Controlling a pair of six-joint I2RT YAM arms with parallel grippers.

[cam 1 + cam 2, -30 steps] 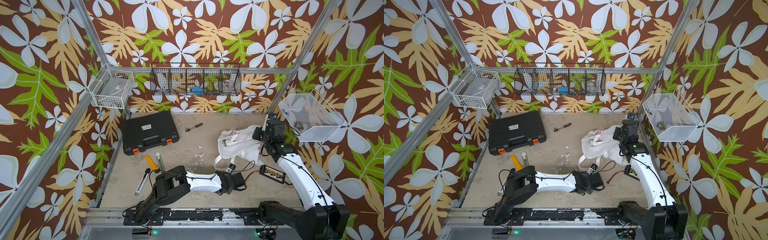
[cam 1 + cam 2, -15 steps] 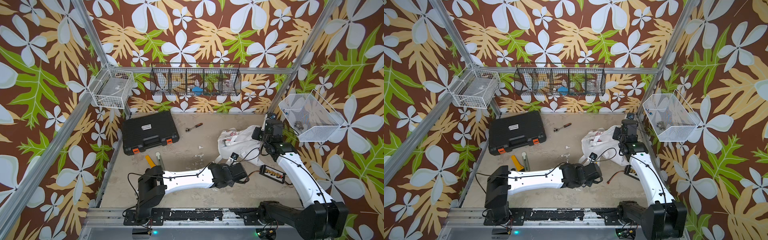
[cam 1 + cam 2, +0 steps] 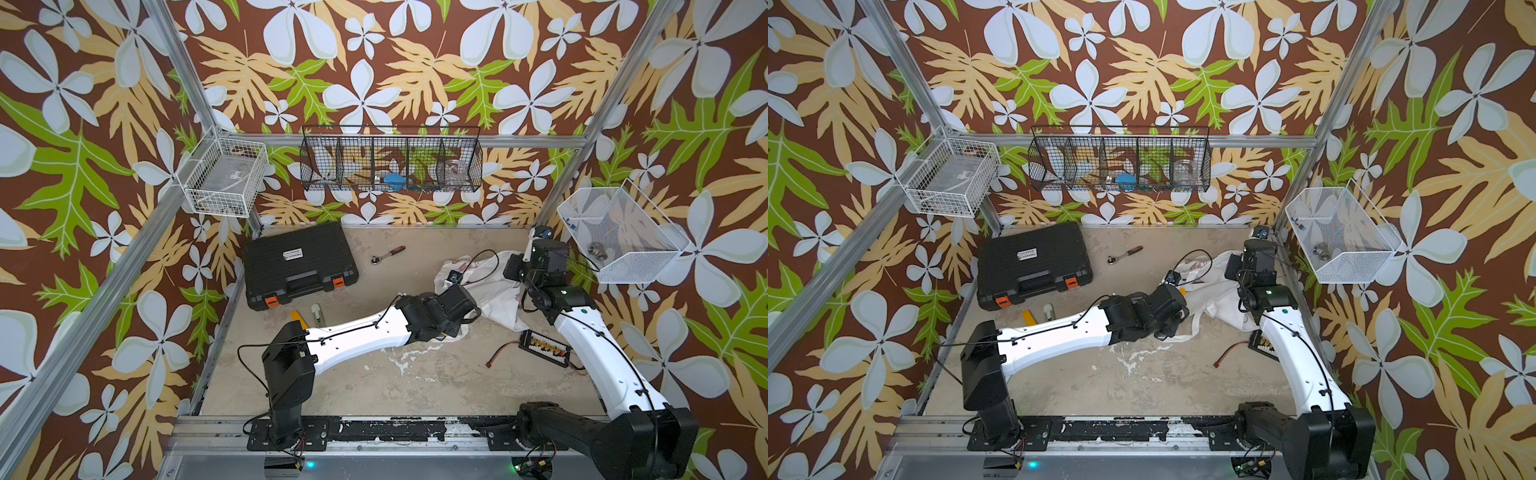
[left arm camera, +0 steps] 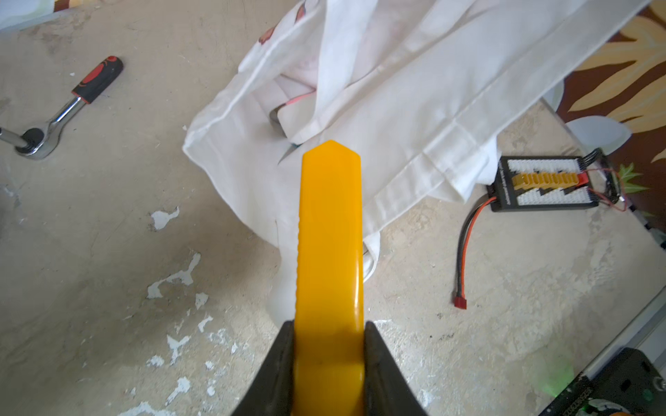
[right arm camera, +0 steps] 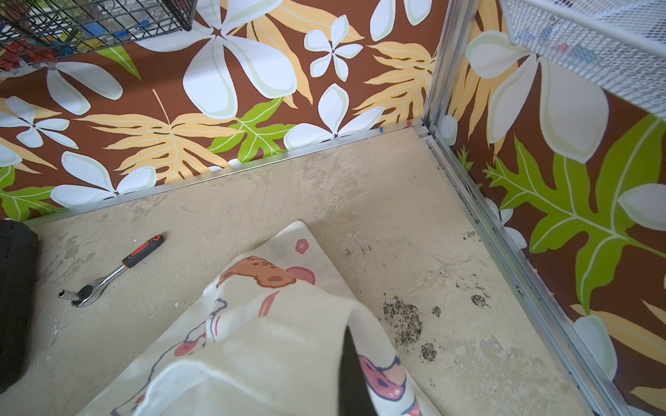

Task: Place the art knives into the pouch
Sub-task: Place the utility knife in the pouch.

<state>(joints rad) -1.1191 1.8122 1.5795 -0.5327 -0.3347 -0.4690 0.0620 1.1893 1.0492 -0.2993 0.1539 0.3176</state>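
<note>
The art knife [image 4: 329, 234] is a yellow bar held lengthwise in my left gripper [image 4: 328, 327], whose jaws are shut on both its sides. Its tip points at the open mouth of the pouch [image 4: 414, 108], just short of the cloth. In both top views the pouch [image 3: 498, 291] [image 3: 1217, 291] is a crumpled white cloth bag at the right, and the left wrist [image 3: 453, 301] hides the knife. My right gripper [image 5: 342, 363] is shut on the pouch's printed cloth [image 5: 274, 342] and holds an edge raised; cloth covers one finger.
A black tool case [image 3: 299, 266] lies at the back left, with a yellow tool [image 3: 296, 316] and a grey cutter [image 3: 316, 312] beside it. A ratchet wrench [image 3: 388, 254] lies mid-back. A charger board [image 3: 544, 344] with wires sits by the right arm. Wire baskets hang on the walls.
My left arm has swung and reached farther back, carrying the yellow knife from the front middle up to the pouch's mouth. The right gripper has kept its hold on the cloth.
</note>
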